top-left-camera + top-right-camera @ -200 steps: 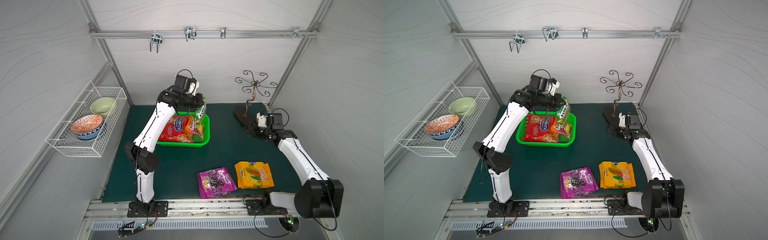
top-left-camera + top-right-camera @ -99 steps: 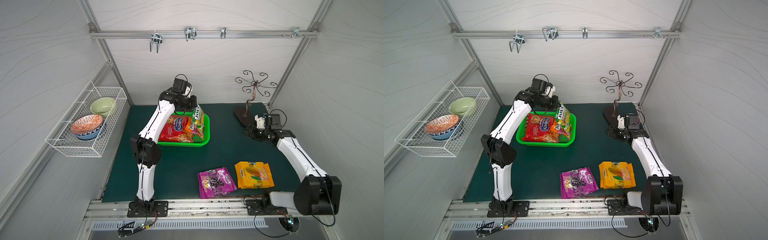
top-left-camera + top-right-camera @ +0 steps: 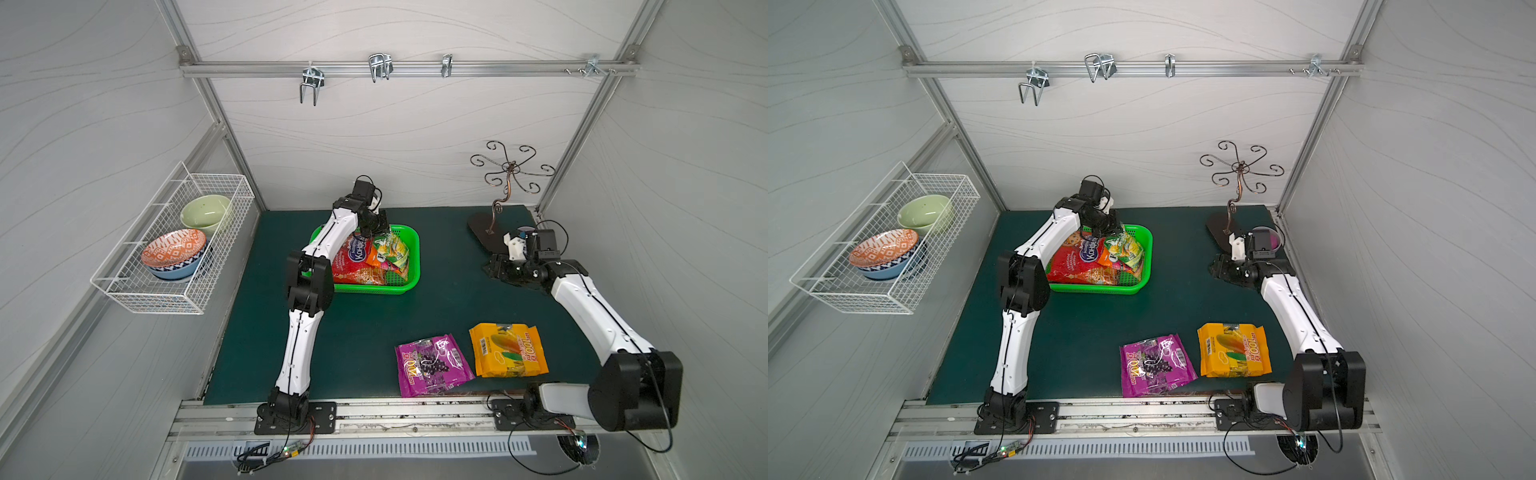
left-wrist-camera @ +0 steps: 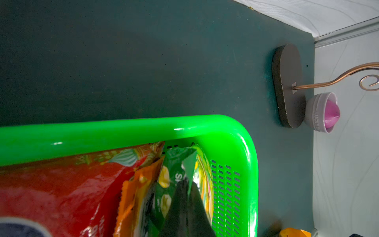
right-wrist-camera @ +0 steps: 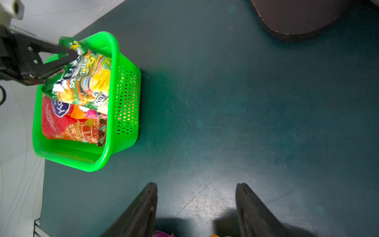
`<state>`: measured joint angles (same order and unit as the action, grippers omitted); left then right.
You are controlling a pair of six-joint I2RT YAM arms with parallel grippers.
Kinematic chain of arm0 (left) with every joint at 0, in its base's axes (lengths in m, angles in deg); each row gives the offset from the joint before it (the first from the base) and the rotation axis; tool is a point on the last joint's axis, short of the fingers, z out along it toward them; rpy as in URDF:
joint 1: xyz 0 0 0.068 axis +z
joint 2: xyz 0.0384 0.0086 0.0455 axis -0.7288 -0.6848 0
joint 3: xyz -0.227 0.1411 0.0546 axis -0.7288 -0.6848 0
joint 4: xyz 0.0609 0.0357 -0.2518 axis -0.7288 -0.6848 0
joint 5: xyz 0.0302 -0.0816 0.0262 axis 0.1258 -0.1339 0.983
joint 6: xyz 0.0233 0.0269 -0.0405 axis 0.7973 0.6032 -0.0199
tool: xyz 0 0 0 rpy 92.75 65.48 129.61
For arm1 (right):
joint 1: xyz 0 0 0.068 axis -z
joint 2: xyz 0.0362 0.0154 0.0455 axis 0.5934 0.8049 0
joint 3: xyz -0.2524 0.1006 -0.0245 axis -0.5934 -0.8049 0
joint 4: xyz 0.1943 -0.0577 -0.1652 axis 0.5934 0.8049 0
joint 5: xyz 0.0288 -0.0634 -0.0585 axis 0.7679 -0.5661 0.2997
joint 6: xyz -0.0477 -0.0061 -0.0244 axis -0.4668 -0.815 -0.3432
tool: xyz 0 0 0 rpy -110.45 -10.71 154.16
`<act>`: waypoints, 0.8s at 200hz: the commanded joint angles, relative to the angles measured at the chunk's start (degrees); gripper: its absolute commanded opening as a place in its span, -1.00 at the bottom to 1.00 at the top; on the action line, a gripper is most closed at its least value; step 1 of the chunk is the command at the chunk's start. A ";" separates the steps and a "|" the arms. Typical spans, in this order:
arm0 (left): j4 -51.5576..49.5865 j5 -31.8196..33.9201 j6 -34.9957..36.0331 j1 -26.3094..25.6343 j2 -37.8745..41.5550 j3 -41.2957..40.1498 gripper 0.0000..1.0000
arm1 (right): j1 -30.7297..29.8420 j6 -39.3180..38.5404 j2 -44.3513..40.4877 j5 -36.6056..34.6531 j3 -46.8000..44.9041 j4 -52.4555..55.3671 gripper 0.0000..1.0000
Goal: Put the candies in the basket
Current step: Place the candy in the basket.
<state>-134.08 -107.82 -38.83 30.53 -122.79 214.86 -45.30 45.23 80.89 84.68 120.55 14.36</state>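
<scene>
Right wrist view is showing the left gripper (image 5: pixel 74 55) pinching the top edge of the small green-yellow glossy candy bag (image 5: pixel 90 82), which is lying inside the bright green plastic basket (image 5: pixel 127 98) with holes in its walls. A big red bag (image 5: pixel 55 121) with a blue oval logo and a small orange bag (image 5: pixel 77 112) are sitting under it. The purple grape bag (image 3: pixel 432 365) and the yellow-orange bag (image 3: pixel 509 351) are lying side by side on the dark green mat (image 3: pixel 353 332), well apart from the basket. The right gripper (image 5: pixel 195 186) is hovering with jaws spread, holding nothing.
</scene>
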 commanded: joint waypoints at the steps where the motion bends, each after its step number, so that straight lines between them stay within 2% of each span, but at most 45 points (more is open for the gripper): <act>1: 6.95 -13.38 -9.45 -0.34 2.68 -3.57 -1.00 | -6.13 -2.25 3.60 -0.55 4.97 0.76 0.28; 17: 12.92 -19.42 -15.45 -0.95 5.53 -7.26 -1.00 | -8.87 -1.95 5.68 -1.54 6.79 0.20 0.28; 33: 13.49 -19.88 -14.89 -1.54 5.89 -6.98 -1.00 | -10.33 -1.27 7.41 -1.60 7.93 -0.77 0.28; 68: 8.17 -12.72 -9.24 -1.15 2.39 -7.25 -1.00 | -12.31 -1.04 9.43 -1.45 10.42 -0.66 0.28; 86: 4.35 -6.42 -4.53 -1.18 2.10 -6.23 -0.88 | -13.67 -1.63 9.75 -2.27 11.31 -0.12 0.28; 120: -1.82 7.00 1.14 -1.01 3.17 -2.24 -0.25 | -15.56 -2.67 10.90 -4.86 13.55 2.39 0.29; 142: -3.93 12.35 4.07 -0.89 4.71 -0.23 0.42 | -18.12 -4.49 11.53 -11.33 15.12 5.52 0.32; 155: -5.15 12.50 4.99 -0.76 5.87 0.47 0.78 | -19.16 -5.29 11.48 -14.73 15.31 6.66 0.33; 160: -5.94 12.17 5.08 -0.61 6.27 0.64 0.98 | -19.38 -5.48 11.29 -15.34 15.30 6.87 0.33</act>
<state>-135.63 -101.55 -38.33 29.77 -119.51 211.95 -62.57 42.36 91.87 76.92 134.53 16.50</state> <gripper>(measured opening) 0.807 0.661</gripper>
